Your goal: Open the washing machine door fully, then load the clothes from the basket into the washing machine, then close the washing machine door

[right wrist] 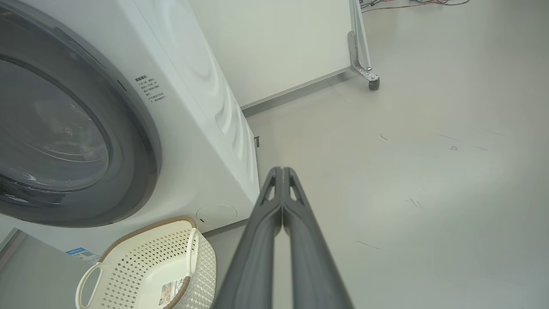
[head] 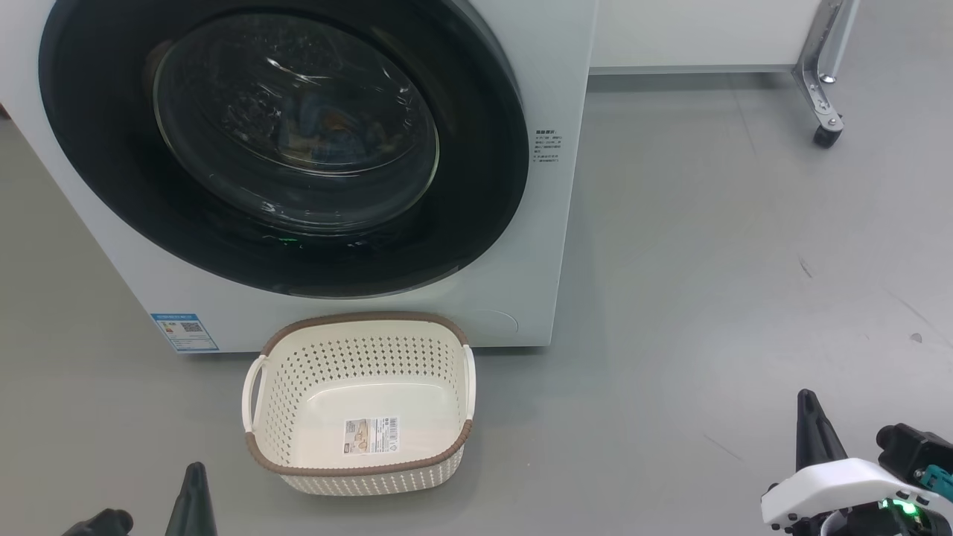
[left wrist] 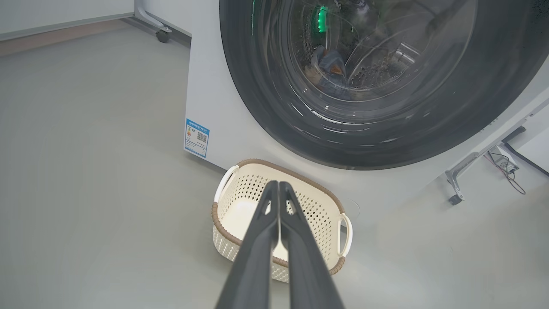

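Left hand (left wrist: 279, 185): fingers pressed together, clenched on nothing. In the head view it sits on the near side of the basket (head: 357, 470), off to the basket's left.

Right hand (right wrist: 283, 171): also clenched, nothing between the fingers. It is on the near side of the basket and well off to the basket's right, over bare floor (head: 707, 260).

The basket stands upright on the floor. It is empty, and the barcode sticker (head: 371, 435) on its bottom is uncovered.

The washing machine (head: 555, 238) is just behind the basket, with its blue label (head: 185, 331) behind and left of it. The washing machine door (head: 97, 149) is above and behind the basket and looks shut flush to the front.

The clothes (left wrist: 332, 64) are beyond the basket, inside the drum. They show through the glass as a small blue and orange-brown bundle.

Judgement: loading and closing look complete.

Handling notes:
- The clothes should be soft, light and limp. Pinch a bunched fold rather than a flat layer.
- The door is rigid and its black rim is glossy, so it is likely slick under thin fingers. Hook behind the rim's outer edge rather than pressing on the glass.
- I cannot tell which side carries the catch, and the hinge is not visible.
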`<state>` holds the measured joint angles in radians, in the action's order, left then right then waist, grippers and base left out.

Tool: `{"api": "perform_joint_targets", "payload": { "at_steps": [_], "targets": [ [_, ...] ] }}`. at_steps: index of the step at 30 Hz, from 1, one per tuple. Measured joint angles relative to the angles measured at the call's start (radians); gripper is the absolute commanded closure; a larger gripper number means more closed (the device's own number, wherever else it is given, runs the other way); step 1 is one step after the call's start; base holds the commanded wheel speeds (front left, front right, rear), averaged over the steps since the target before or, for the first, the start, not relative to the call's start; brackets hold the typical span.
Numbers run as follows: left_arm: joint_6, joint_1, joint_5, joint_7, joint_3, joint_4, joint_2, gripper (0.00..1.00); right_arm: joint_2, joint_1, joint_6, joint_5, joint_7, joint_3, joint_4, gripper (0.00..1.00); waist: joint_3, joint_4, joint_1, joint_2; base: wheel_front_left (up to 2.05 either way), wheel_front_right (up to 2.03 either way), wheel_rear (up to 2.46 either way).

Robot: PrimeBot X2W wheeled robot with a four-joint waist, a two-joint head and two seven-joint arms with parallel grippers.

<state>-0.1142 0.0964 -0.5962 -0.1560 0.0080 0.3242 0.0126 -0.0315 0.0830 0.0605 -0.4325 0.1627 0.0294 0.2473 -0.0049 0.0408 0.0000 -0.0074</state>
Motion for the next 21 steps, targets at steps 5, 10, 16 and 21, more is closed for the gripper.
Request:
{"api": "perform_joint_targets", "payload": {
  "at_steps": [5,10,16,21],
  "targets": [
    [0.0,-0.008,-0.044,0.017,0.006,0.0,0.0,1.0,0.0,-0.015,0.0,-0.055,-0.017,0.007,0.002,1.0,0.0,-0.002,0.0,0.0,0.0,0.0,0.0],
    [0.0,-0.02,-0.103,0.033,0.014,0.0,0.001,1.0,0.0,-0.019,0.009,-0.125,-0.038,0.017,0.006,1.0,0.001,-0.005,0.0,0.0,0.0,0.0,0.0],
    [-0.001,-0.03,-0.179,0.054,0.02,-0.001,0.001,1.0,0.0,-0.036,0.011,-0.21,-0.061,0.026,0.009,1.0,0.001,-0.008,0.0,0.0,0.0,0.0,0.0],
    [-0.001,-0.041,-0.238,0.07,0.024,-0.003,0.001,1.0,0.0,-0.039,0.017,-0.281,-0.079,0.034,0.012,1.0,0.001,-0.01,0.0,0.0,0.0,0.0,0.0]
  ]
}}
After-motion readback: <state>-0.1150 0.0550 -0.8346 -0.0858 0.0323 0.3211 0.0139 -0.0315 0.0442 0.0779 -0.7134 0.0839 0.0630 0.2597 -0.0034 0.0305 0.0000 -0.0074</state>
